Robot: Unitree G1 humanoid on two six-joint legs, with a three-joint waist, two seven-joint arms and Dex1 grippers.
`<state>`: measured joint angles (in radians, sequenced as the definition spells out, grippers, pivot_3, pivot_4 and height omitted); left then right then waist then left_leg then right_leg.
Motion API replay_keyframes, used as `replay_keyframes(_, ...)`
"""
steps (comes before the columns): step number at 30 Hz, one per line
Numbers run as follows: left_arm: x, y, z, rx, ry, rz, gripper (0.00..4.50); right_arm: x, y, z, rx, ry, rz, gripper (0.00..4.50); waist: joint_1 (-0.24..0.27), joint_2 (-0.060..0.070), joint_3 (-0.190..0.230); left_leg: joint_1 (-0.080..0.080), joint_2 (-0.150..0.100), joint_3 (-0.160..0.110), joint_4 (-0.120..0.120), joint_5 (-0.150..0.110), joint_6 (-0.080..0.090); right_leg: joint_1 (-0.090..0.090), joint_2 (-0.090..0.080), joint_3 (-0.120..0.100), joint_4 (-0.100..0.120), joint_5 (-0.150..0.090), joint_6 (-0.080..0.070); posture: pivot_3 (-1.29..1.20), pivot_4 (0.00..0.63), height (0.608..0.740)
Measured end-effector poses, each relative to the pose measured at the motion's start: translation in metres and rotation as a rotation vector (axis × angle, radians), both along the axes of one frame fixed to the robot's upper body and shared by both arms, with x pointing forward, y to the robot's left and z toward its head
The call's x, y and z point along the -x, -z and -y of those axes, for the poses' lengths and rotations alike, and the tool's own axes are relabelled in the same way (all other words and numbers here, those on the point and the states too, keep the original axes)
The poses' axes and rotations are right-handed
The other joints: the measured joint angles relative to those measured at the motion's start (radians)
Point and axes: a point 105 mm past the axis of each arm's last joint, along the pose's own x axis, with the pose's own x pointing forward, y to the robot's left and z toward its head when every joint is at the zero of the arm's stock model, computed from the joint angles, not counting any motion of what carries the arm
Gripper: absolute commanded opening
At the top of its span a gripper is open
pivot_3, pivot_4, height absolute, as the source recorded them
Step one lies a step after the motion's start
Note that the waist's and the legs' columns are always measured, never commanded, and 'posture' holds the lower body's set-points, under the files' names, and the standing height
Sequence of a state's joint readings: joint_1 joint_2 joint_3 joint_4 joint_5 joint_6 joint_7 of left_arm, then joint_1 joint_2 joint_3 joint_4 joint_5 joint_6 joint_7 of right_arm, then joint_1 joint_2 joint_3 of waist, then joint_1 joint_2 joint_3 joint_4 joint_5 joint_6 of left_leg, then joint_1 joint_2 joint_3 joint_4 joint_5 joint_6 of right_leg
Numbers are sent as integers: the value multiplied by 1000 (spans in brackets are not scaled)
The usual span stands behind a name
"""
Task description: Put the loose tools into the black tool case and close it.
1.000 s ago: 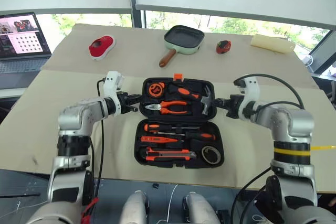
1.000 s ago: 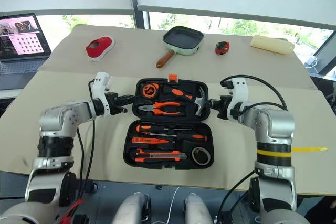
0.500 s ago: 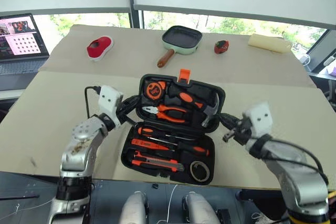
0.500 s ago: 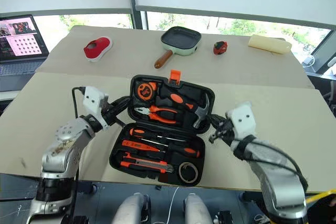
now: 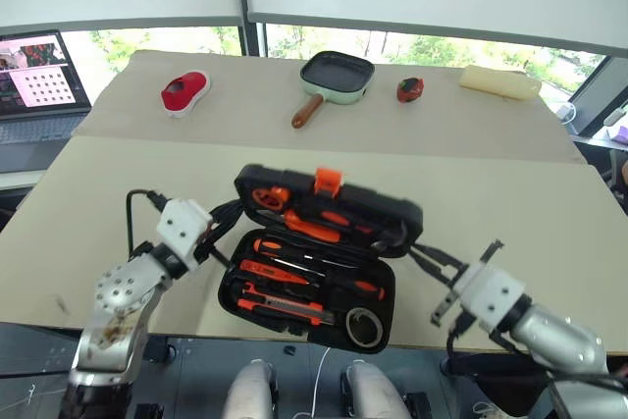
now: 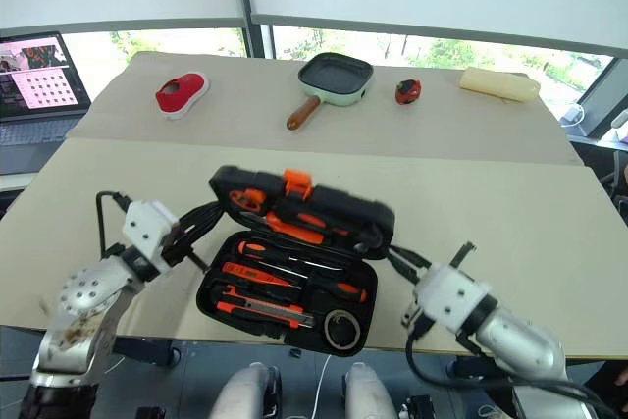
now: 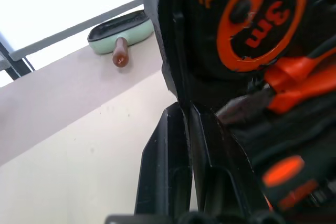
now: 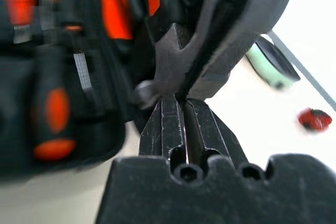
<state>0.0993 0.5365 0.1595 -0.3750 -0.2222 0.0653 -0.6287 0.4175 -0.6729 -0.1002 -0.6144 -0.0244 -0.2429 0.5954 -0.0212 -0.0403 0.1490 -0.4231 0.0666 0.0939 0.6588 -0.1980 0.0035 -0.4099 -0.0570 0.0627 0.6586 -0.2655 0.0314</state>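
The black tool case (image 5: 385, 313) lies near the table's front edge. Its lid (image 5: 339, 201) stands tilted over the base, half shut, with the orange latch (image 5: 327, 181) on top. In the base lie two screwdrivers (image 5: 312, 253), a slim orange tool (image 5: 267, 270), a utility knife (image 5: 283, 305) and a tape roll (image 5: 364, 327). My left gripper (image 5: 232, 216) is shut, its tips against the lid's left rim (image 7: 177, 66). At the lid's right end, my shut right gripper (image 5: 413, 253) presses its tips (image 8: 181, 100) on the edge there.
At the far side of the table are a green frying pan (image 5: 336, 76), a red object (image 5: 184, 91), a small red-black item (image 5: 409, 88) and a beige roll (image 5: 498, 82). A laptop (image 5: 34, 85) stands at far left. The case base reaches the table's front edge.
The lid has swung up from lying flat and now leans over the base. Both arms pulled back toward me, wrists rolled, their tips staying on the lid's ends.
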Motion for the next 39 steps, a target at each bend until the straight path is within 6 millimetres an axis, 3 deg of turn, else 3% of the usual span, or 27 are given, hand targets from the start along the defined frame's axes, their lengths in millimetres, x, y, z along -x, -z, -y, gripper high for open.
replay_keyframes(3,17,27,-39,-39,-134,-113,2122,28,12,2,94,-88,5,1058,3,-1,0,5,1,0,0,-1,-2,5,-1,-1,-1,-11,1,0,150,740)
replay_keyframes(8,48,46,-73,-107,-212,-228,3959,70,34,14,176,-143,-159,2707,15,-6,-2,7,2,-1,0,-8,-9,6,-5,-2,-4,-15,-1,0,150,740)
replay_keyframes(10,54,47,-82,-135,-210,-258,4383,75,36,21,188,-136,-202,2726,15,-8,-3,9,3,-4,0,-8,-9,6,-6,-2,-4,-15,-3,0,150,740)
replay_keyframes(14,55,58,-78,-154,-126,-356,4383,74,42,31,161,-107,-344,2726,16,-7,-3,10,2,-5,-1,-9,-9,6,-14,-5,-4,-15,-5,0,150,740)
replay_keyframes(16,51,58,-69,-149,-62,-387,4500,71,46,35,161,-106,-426,2203,18,-7,-3,10,1,-5,-1,-9,-9,6,-16,-6,-4,-15,-5,0,150,740)
replay_keyframes(18,47,57,-58,-172,29,-406,4500,65,46,34,183,-142,-474,1573,19,-7,-3,10,0,-4,-1,-9,-8,6,-18,-8,-4,-15,-6,0,150,740)
replay_keyframes(19,43,57,-49,-191,100,-421,4031,58,44,31,193,-175,-491,988,20,-7,-3,10,0,-3,0,-9,-8,6,-17,-9,-4,-15,-6,0,150,740)
replay_keyframes(21,41,57,-47,-198,123,-423,3842,56,42,28,190,-189,-492,548,22,-7,-3,9,0,-3,-1,-9,-7,6,-17,-10,-4,-12,-10,0,150,740)
replay_keyframes(23,32,55,-41,-220,198,-439,3102,49,44,22,220,-251,-510,0,22,-7,-2,9,0,-2,0,-9,-7,5,-16,-12,-4,-11,-12,0,150,740)
replay_keyframes(27,21,47,-27,-253,312,-428,1629,38,40,10,243,-321,-500,0,25,-6,-2,7,-1,1,0,-6,-1,7,-15,-15,-5,-11,-10,0,150,740)
replay_keyframes(30,19,51,-21,-261,369,-473,1629,25,38,1,229,-332,-491,0,25,-6,-2,2,-1,1,0,-5,1,6,-13,-15,-5,-8,-5,0,150,740)
replay_keyframes(33,18,53,-22,-275,381,-524,1629,-3,32,3,183,-241,-491,0,21,-8,-1,1,1,0,1,-5,0,6,-10,-16,-6,-5,-3,0,150,740)
replay_keyframes(39,20,55,12,-225,477,-549,1629,-71,19,27,30,63,-406,0,25,-5,0,-2,0,0,1,-5,0,4,-11,-16,-6,-4,-2,0,150,740)
